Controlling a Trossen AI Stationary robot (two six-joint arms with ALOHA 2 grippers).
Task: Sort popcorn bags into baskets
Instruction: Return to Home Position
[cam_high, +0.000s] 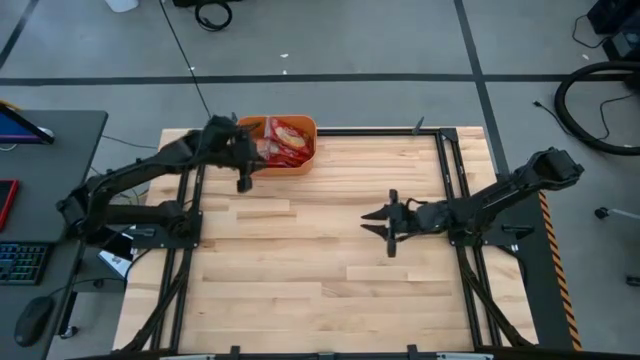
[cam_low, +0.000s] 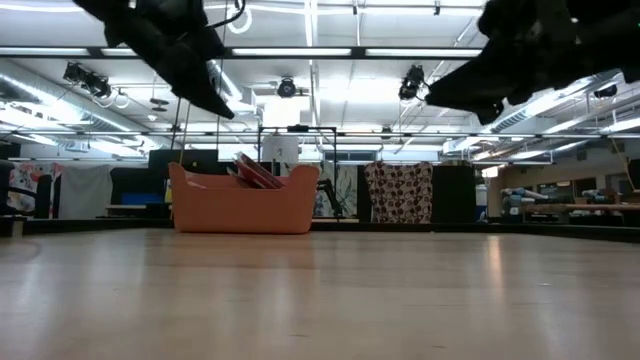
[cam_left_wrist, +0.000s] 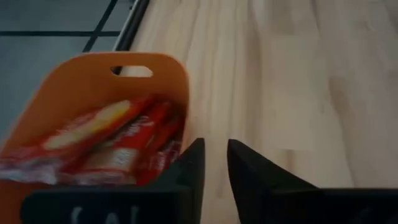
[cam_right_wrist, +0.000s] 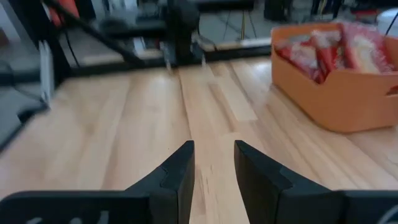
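Popcorn bags (cam_high: 285, 140) lie heaped in the orange basket (cam_low: 240, 208) at the table's (cam_high: 330, 290) far edge; none shows elsewhere on it. The left gripper (cam_left_wrist: 215, 144) hangs just beside the basket, the right gripper (cam_right_wrist: 212, 146) over mid-table, both empty with fingers narrowly apart. The flat packets look light, crinkly and slippery, probably best pinched at an edge seam.

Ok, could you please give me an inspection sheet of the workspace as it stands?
Surface: wooden table, light planks.
Job's things: popcorn bags piled in the orange basket at the far edge; none loose.
Clutter: nothing seen.
Grippers: left claw raised beside the basket, empty, slightly open; right claw over mid-table, empty, open.
Cables: black cable and black coil on the floor.
Surroundings: keyboard and mouse by the left arm.
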